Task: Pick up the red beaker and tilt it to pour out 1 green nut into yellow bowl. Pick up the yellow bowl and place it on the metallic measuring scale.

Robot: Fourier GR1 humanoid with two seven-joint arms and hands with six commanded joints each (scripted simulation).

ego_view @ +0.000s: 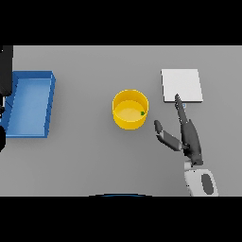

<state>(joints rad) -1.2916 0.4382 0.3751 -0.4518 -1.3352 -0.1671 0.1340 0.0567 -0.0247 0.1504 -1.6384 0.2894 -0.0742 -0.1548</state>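
Note:
The yellow bowl (130,109) stands upright at the table's middle, and a small green nut (142,113) lies inside it near the right wall. The metallic measuring scale (182,85) is a flat pale square to the bowl's upper right. My right hand (190,139) is open to the right of the bowl and apart from it. Its straight fingers (179,106) point up at the scale's near edge, and the thumb is spread toward the bowl. A dark shape that is part of my left arm or hand (5,71) is cut off at the far left edge. No red beaker shows.
A blue rectangular bin (30,104) lies at the far left, next to the dark shape at the edge. Grey table (85,156) surrounds the bowl.

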